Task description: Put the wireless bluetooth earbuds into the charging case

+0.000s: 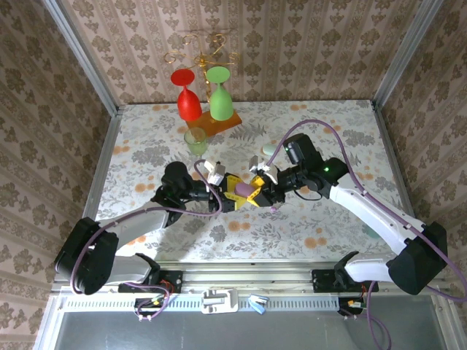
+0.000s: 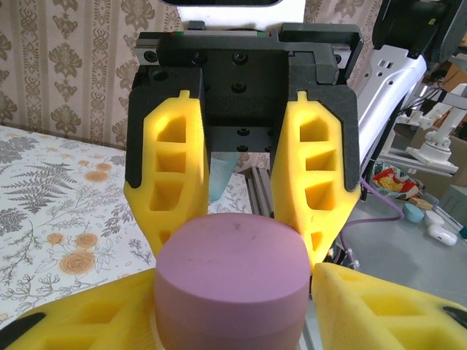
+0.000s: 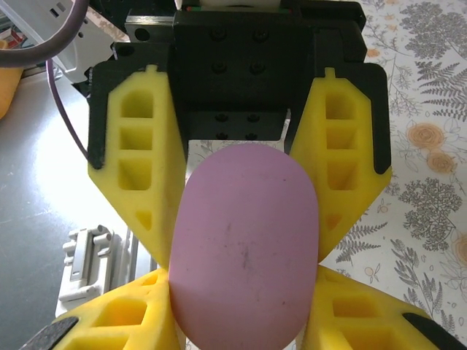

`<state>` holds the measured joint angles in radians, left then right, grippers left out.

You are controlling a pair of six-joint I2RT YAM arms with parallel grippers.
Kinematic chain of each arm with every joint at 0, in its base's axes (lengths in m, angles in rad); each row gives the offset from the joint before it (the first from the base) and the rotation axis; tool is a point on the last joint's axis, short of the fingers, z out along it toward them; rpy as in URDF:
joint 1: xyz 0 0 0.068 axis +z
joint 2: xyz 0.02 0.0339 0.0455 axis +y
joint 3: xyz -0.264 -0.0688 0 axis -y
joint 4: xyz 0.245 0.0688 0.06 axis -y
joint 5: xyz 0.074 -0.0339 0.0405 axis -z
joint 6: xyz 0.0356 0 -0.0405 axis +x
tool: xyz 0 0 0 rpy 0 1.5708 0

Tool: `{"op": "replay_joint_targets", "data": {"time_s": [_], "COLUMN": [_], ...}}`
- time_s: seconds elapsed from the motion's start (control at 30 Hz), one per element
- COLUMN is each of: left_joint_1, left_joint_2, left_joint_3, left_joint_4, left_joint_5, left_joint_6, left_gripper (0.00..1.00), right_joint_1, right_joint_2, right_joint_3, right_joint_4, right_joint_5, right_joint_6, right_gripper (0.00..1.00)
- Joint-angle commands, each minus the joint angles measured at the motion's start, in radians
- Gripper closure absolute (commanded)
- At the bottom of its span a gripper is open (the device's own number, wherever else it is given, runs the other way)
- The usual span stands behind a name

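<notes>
You have the lilac charging case (image 3: 244, 248), a smooth matte oval, held over the middle of the floral-printed worktop (image 1: 146, 138). The left pincer (image 1: 235, 197) and right pincer (image 1: 255, 193), both with hollow-celled yellow fingers, are both at the case: the right is clamped on its sides, the left is part open around it.

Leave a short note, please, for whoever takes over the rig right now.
Left gripper: part open around the purple case, held above the table.
Right gripper: shut on the same case from the opposite side.
Done: case lifted; it looks closed.
Earbuds: too small to pick out; whether any are inside cannot be told.
To do: open the case, seat both earbuds.
</notes>
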<state>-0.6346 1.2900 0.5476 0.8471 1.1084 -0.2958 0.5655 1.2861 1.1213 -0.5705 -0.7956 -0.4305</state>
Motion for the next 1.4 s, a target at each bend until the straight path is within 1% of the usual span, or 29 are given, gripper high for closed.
{"op": "replay_joint_targets", "data": {"time_s": [0.0, 0.33, 0.63, 0.7, 0.73, 0.8, 1.03, 1.37], "left_joint_1": [-0.006, 0.0, 0.006, 0.006, 0.006, 0.006, 0.007, 0.009], "left_joint_2": [0.007, 0.006, 0.008, 0.009, 0.009, 0.009, 0.016, 0.027], "left_joint_3": [0.021, 0.008, 0.0, -0.003, -0.006, -0.009, -0.005, 0.0], "left_joint_4": [0.044, 0.076, 0.117, 0.13, 0.139, 0.155, 0.155, 0.129], "left_joint_5": [0.002, 0.014, 0.031, 0.038, 0.041, 0.042, 0.039, 0.042], "left_joint_6": [-0.018, -0.005, -0.005, -0.005, -0.004, -0.011, -0.02, -0.002], "left_gripper": [0.45, 0.43, 0.42, 0.39, 0.35, 0.33, 0.37, 0.36], "right_joint_1": [0.002, 0.002, -0.006, -0.01, -0.011, -0.013, -0.015, -0.019], "right_joint_2": [-0.024, -0.043, -0.049, -0.052, -0.055, -0.059, -0.06, -0.073], "right_joint_3": [-0.012, -0.026, -0.038, -0.044, -0.047, -0.049, -0.052, -0.055], "right_joint_4": [0.059, 0.071, 0.085, 0.094, 0.099, 0.102, 0.103, 0.128], "right_joint_5": [0.001, -0.003, -0.038, -0.046, -0.049, -0.054, -0.065, -0.062], "right_joint_6": [0.021, 0.029, 0.039, 0.044, 0.044, 0.047, 0.045, 0.063], "right_gripper": [0.81, 0.81, 0.81, 0.81, 0.81, 0.81, 0.81, 0.81]}}
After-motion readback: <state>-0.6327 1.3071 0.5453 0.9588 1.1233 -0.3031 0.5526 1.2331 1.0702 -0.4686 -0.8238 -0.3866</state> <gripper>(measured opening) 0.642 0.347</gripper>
